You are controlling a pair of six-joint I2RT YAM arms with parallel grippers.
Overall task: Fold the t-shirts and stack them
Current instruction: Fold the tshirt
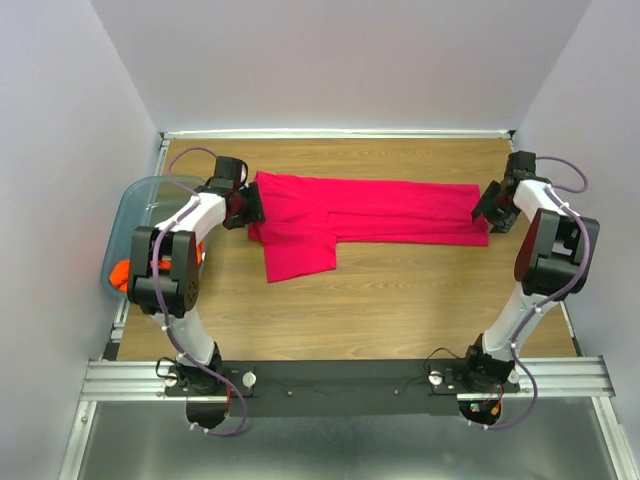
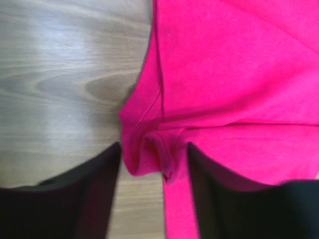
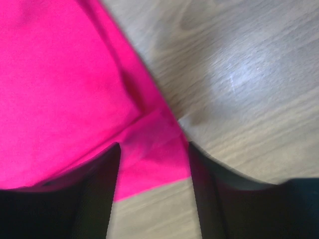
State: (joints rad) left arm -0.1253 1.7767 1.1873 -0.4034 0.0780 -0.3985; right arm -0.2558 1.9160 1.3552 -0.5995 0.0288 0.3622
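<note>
Left tool (image 2: pixel 154 149), right tool (image 3: pixel 154 147) apart astride pink shirt (image 1: pixel 370 215) ends; bin (image 1: pixel 135 200) with orange shirt (image 1: pixel 118 270) leftward.

Reaching forward with the left arm (image 1: pixel 180 250) and the right arm (image 1: pixel 548 250), elbows raised, forearms running away from the bases. Turning the left gripper (image 1: pixel 252 208) inward to the right and the right gripper (image 1: pixel 483 208) inward to the left, facing each other and well apart. Holding the left fingers (image 2: pixel 94 199) spread with a clear gap between them; likewise the right fingers (image 3: pixel 94 199), both tips low and level.
</note>
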